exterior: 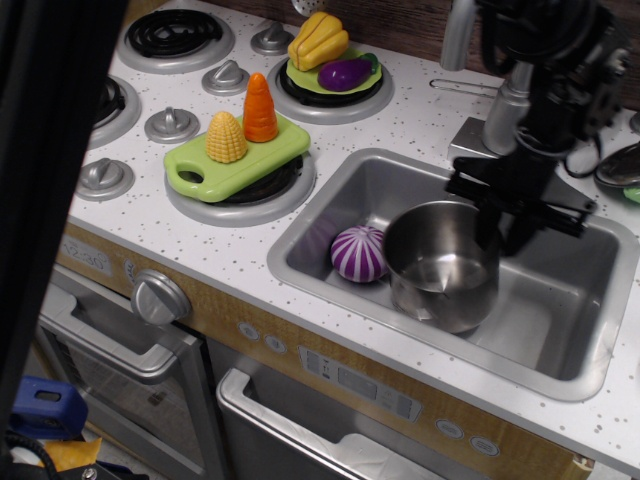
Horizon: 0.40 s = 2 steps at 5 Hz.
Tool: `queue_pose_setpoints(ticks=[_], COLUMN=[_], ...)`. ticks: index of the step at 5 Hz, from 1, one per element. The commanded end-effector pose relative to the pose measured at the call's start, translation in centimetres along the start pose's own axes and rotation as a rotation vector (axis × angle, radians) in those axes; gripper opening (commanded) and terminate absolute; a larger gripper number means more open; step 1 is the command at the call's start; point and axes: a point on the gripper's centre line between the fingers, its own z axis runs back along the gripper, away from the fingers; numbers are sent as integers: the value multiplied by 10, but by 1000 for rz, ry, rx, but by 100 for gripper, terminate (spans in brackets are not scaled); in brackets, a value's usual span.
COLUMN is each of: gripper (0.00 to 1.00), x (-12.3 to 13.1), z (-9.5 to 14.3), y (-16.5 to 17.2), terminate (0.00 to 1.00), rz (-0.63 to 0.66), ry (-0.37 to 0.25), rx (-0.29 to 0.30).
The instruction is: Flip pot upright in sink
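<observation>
The shiny steel pot (440, 290) stands upright, mouth up, in the middle of the grey sink (585, 310). It touches or nearly touches the purple striped ball (357, 253) on its left. My black gripper (503, 238) comes down from the upper right, with its fingers closed over the pot's right rim. I cannot tell whether the pot's base rests on the sink floor or hangs just above it.
A faucet (505, 100) stands behind the sink. A green cutting board (235, 160) with a corn cob (226, 137) and a carrot (260, 107) lies on a burner to the left. A plate with squash and eggplant (330, 55) sits further back. A dark blurred bar (50, 150) covers the left edge.
</observation>
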Motion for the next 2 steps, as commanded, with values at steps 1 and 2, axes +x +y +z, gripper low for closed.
queue_pose_setpoints(ticks=[1,2], gripper=[100,100], x=[7,7], z=[15,15], y=[-2,-2], terminate=[0,100], rz=[3,3], ry=[-43,-43], rx=[-17,-17])
